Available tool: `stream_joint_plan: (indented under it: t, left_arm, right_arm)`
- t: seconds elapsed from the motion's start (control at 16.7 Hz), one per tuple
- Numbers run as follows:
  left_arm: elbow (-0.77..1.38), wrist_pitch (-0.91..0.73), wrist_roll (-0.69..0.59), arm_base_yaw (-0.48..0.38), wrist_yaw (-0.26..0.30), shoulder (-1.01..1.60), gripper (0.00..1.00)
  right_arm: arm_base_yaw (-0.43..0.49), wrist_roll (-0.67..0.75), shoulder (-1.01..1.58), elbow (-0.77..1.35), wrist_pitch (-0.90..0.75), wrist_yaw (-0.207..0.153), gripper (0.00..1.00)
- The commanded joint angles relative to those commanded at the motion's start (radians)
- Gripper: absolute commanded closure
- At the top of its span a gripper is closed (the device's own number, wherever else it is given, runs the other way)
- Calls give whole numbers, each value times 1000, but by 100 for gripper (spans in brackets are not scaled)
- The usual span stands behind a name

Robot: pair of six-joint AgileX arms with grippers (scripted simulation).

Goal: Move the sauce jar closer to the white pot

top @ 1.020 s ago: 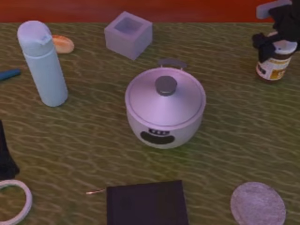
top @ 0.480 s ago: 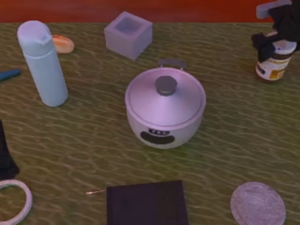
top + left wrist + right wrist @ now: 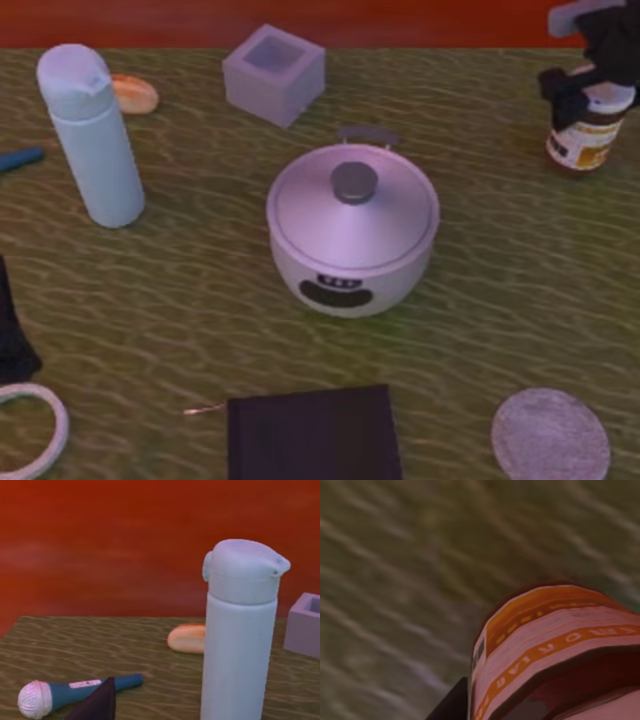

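One jar (image 3: 586,130) (one pot (image 3: 352,228))

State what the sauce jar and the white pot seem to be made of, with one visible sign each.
Sauce jar: probably glass, since dark contents show through above its paper-like label. White pot: smooth and softly glossy, perhaps enamelled metal or ceramic; the look leaves it open.

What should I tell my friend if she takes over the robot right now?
Right hand: at the far right of the table, down around the top of the sauce jar. Whether its fingers are clamped on the jar cannot be seen.
Left hand: parked at the table's left edge, idle.
The sauce jar stands upright, well apart from the white pot, which sits in the middle of the table.
Done: the right hand has reached the jar.
Left: secure the grip, carry the jar leftward and set it down beside the pot, probably on its right side, where the table is bare.
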Motion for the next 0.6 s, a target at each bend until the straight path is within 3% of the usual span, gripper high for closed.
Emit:
stream_joint_plan:
  t: [0.6]
  left_arm:
    - [0, 0, 0, 0, 0, 0, 0]
  right_arm:
    - [17, 10, -487, -555, 60, -4, 100]
